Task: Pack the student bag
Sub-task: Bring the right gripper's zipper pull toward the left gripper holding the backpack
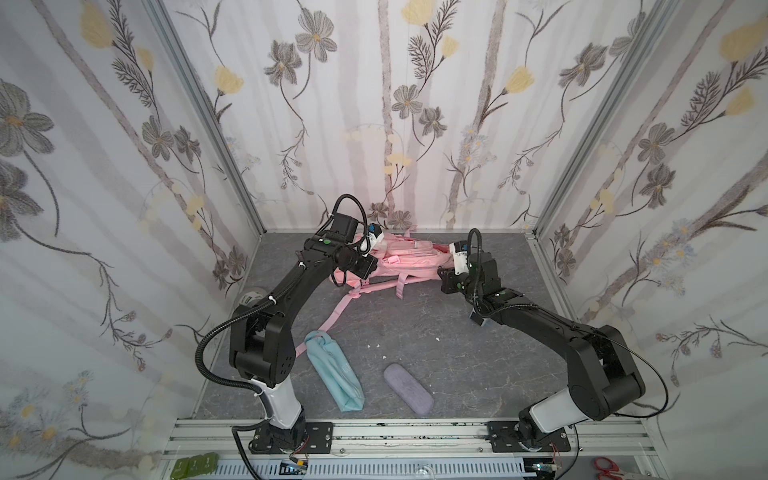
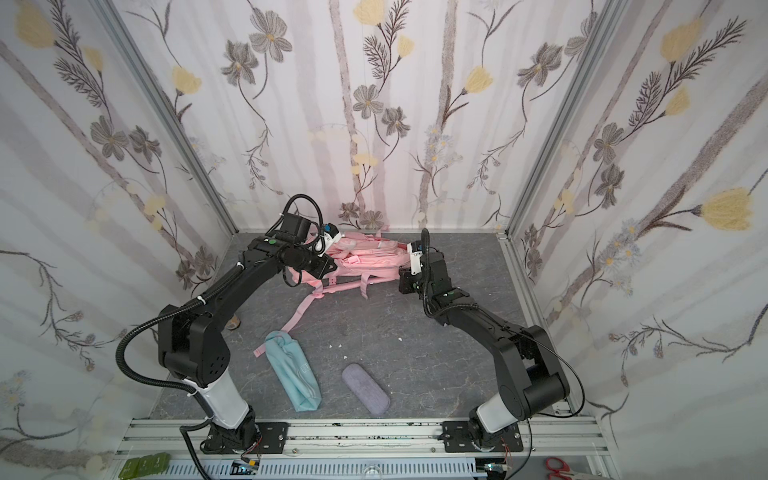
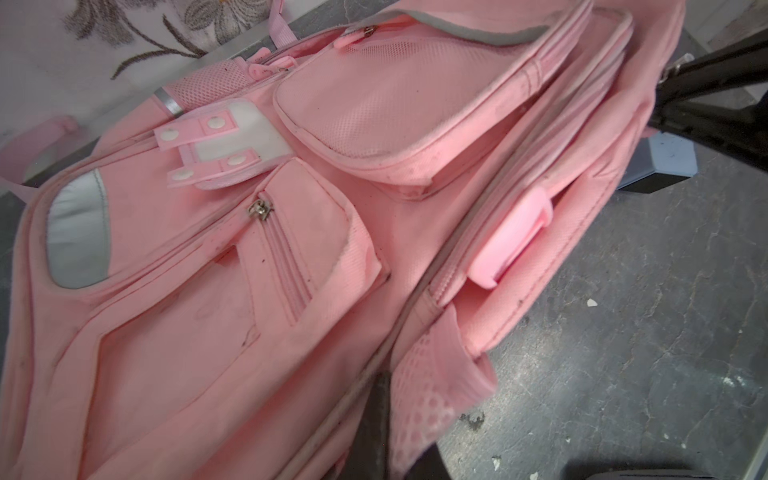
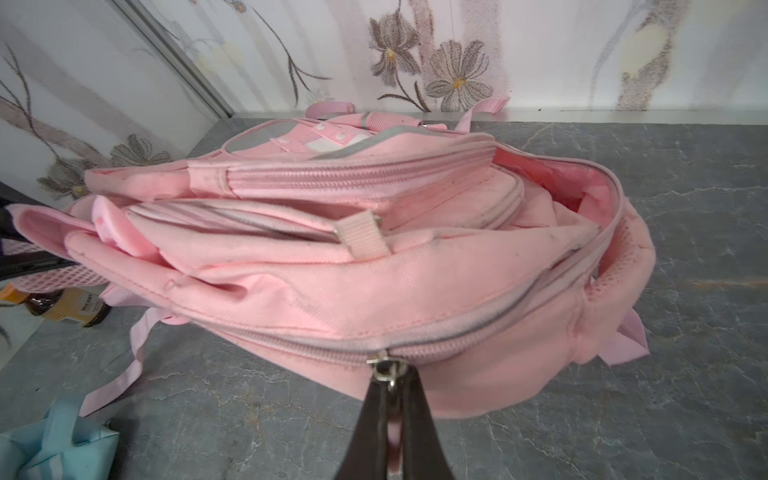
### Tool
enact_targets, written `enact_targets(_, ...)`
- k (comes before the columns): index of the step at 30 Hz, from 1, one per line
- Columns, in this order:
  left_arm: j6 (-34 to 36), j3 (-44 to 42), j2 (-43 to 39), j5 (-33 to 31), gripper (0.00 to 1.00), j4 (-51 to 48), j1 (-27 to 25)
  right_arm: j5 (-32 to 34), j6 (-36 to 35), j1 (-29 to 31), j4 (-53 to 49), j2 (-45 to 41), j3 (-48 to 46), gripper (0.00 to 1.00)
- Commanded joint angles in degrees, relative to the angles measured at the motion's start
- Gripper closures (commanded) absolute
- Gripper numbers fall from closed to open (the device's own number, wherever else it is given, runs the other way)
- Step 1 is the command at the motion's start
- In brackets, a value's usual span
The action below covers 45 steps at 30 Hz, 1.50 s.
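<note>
**Zip in hand, nothing packed yet**

Top views: the student bag (image 1: pixel 399 259) is seen lying flat at the back of the grey marbled worktop (image 1: pixel 415 332), near the rear wall, between the two arms. A teal pouch (image 1: pixel 332 374) and a purple case (image 1: pixel 407 386) are noted at the front, well apart from the bag, so packing is judged not begun. The cell is lined with floral wallpaper (image 1: pixel 374 104) on three sides. The left gripper (image 1: pixel 363 270) is at the bag's edge; its fingers are nearly closed.

Left wrist: the bag's front pockets appear zipped. No fingers are shown clearly.

Right wrist: the fingers of the right gripper (image 4: pixel 390 376) are pinched on a zipper pull (image 4: pixel 384 368). The main compartment is seen partly gaping at one end.
</note>
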Motion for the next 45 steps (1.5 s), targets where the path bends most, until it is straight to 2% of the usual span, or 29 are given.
enact_targets(1,8.41,-1.38,-2.85,-0.32,0.36,6.97,-0.37,-14.92,-0.17,0.95,-3.81,1.83,4.88,1.0)
enact_targets(2,10.61,-1.64,-3.59,0.24,0.3,6.73,-0.96,-17.25,0.38,1.51,-5.04,2.46,6.43,1.0)
enact_targets(4,13.95,-1.84,-4.65,1.19,0.29,6.15,-2.47,-20.46,1.45,2.45,-5.92,2.98,8.21,1.0)
enact_targets(6,16.16,-1.77,-5.07,3.24,0.3,5.53,-4.37,-22.81,2.92,3.47,-5.53,2.95,8.82,1.0)
enact_targets(10,15.47,-2.64,-4.49,9.18,0.38,7.11,-7.1,-26.88,6.36,4.49,-5.15,2.77,9.56,1.0)
enact_targets(17,14.87,-6.92,-4.13,11.26,0.61,10.73,-9.4,-30.49,7.94,5.57,-4.82,1.41,9.43,1.0)
enact_targets(22,15.84,-10.49,-4.6,8.5,0.73,11.38,-10.0,-31.67,7.89,5.54,-4.82,0.41,9.08,1.0)
enact_targets(26,18.12,-12.22,-5.17,4.8,0.94,11.88,-10.53,-31.85,7.59,5.55,-5.01,-0.95,8.43,1.0)
enact_targets(27,18.22,-12.38,-5.31,3.63,1.0,12.23,-10.64,-31.78,7.27,5.51,-5.49,-1.15,8.42,1.0)
enact_targets(33,18.95,-14.13,-7.76,0.54,1.0,15.31,-10.64,-24.58,3.61,3.73,-13.14,-1.97,8.69,1.0)
enact_targets(37,21.98,-16.76,-10.99,0.98,1.0,17.48,-10.23,-20.65,0.91,-0.23,-18.12,-2.65,7.73,1.0)
enact_targets(45,23.12,-18.83,-15.07,3.26,1.0,21.05,-4.93,-14.06,-5.19,-8.09,-25.33,-0.52,7.55,1.0)
